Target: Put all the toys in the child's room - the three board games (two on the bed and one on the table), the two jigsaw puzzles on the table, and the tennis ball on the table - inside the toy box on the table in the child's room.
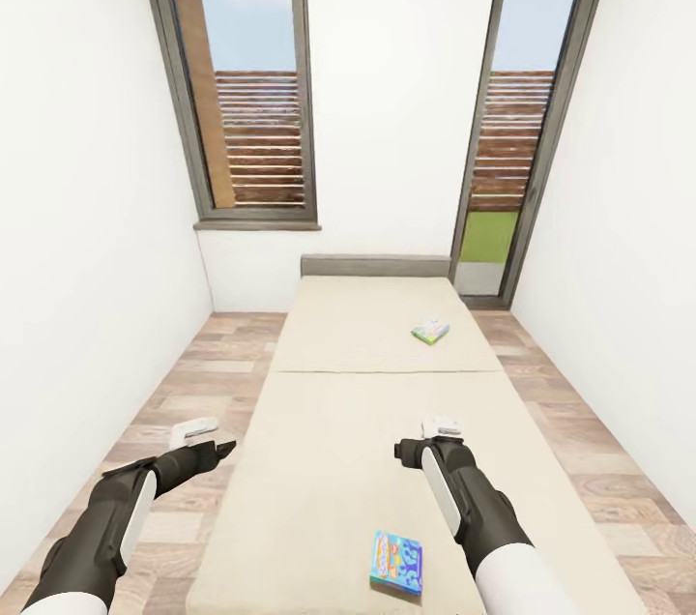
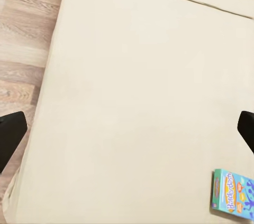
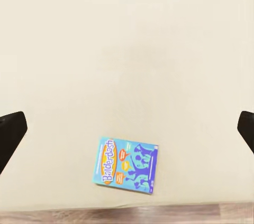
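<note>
Two board games lie on the beige bed (image 1: 338,460). A blue "Balderdash" box (image 1: 396,562) rests near the bed's foot, below my right forearm. A pale box with a green edge (image 1: 430,333) lies farther up, towards the headboard. My left gripper (image 1: 220,434) hovers open over the bed's left edge. My right gripper (image 1: 423,436) hangs open above the mattress, beyond the blue box. The blue box (image 3: 127,165) appears between the spread right fingers, and the same blue box (image 2: 233,193) in the left wrist view. The table, toy box, jigsaw puzzles and tennis ball are out of view.
White walls close in on both sides, with wood-plank floor (image 1: 213,373) strips beside the bed. Two tall grey-framed windows (image 1: 242,83) stand in the far wall behind the grey headboard (image 1: 375,265).
</note>
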{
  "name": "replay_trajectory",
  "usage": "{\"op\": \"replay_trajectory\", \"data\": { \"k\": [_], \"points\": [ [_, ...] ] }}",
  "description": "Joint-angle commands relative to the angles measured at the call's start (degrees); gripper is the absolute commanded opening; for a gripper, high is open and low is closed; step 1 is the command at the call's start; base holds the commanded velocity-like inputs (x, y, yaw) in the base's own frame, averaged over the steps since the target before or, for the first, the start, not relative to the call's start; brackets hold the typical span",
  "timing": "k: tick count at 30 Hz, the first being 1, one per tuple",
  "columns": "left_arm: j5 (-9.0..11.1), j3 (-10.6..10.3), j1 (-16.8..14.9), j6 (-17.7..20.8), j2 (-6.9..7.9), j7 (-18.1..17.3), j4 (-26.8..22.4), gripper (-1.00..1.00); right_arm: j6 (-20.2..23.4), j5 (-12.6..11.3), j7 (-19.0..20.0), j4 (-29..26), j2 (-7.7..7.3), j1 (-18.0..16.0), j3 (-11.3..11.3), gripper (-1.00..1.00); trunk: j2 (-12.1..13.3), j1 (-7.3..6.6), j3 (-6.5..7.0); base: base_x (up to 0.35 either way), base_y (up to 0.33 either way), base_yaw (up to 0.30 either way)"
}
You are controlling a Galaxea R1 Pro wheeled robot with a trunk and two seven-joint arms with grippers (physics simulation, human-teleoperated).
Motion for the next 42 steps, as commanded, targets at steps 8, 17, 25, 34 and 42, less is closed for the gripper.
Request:
{"op": "replay_trajectory", "data": {
  "k": [8,17,25,34,42],
  "points": [
    [0.0,0.0,-0.1,0.4,-0.13,-0.2,-0.1,1.00,0.2,-0.6,-0.5,-0.1,0.04,-0.1,0.1,1.00,-0.1,0.04,-0.88,0.003,0.001,-0.074],
    [0.0,0.0,-0.1,0.4,-0.12,-0.2,-0.1,1.00,0.2,-0.5,-0.4,-0.1,0.06,0.0,0.2,1.00,-0.1,0.04,-1.72,0.130,0.110,-0.067],
    [0.0,0.0,-0.1,0.4,-0.11,-0.2,-0.1,1.00,0.2,-0.5,-0.4,-0.1,0.06,0.0,0.2,1.00,-0.1,0.04,-2.46,0.093,0.017,-0.063],
    [0.0,0.0,-0.1,0.4,-0.04,-0.3,-0.1,1.00,0.3,-0.4,-0.4,-0.1,0.06,0.0,0.2,1.00,-0.1,0.04,-3.30,0.015,0.000,-0.061],
    [0.0,0.0,-0.1,0.4,-0.12,-0.2,-0.1,1.00,0.3,-0.4,-0.4,-0.1,0.06,0.0,0.2,1.00,-0.1,0.04,-4.04,0.001,0.000,-0.014]
  ]
}}
